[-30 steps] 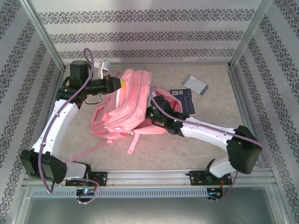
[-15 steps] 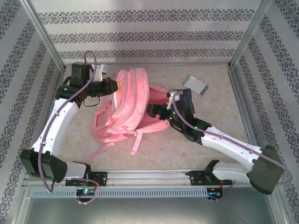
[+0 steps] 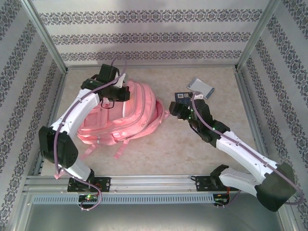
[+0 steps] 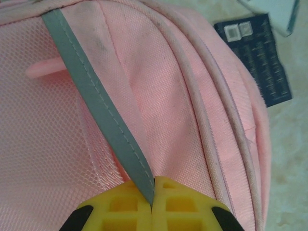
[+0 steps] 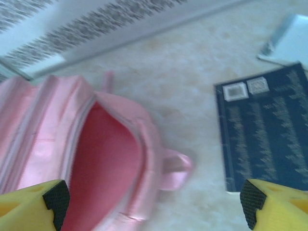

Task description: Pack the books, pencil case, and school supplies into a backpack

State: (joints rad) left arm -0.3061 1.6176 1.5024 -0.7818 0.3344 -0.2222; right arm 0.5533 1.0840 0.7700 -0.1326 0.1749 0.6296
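The nearer right jaws gape wide, holding nothing. The dark navy white-labelled book (image 5: 264,130) lies flat on the tabletop (image 5: 192,72) at their 2 o'clock, long axis roughly 12-to-6. The big pink fabric backpack (image 5: 33,130) sits at their 9 o'clock, mouth facing the book, while the left jaws pinch its grey strip (image 4: 96,110).

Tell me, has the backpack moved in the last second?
Yes. In the top view the backpack has shifted left, away from the grey notebook, which has kept its place by the far right corner.
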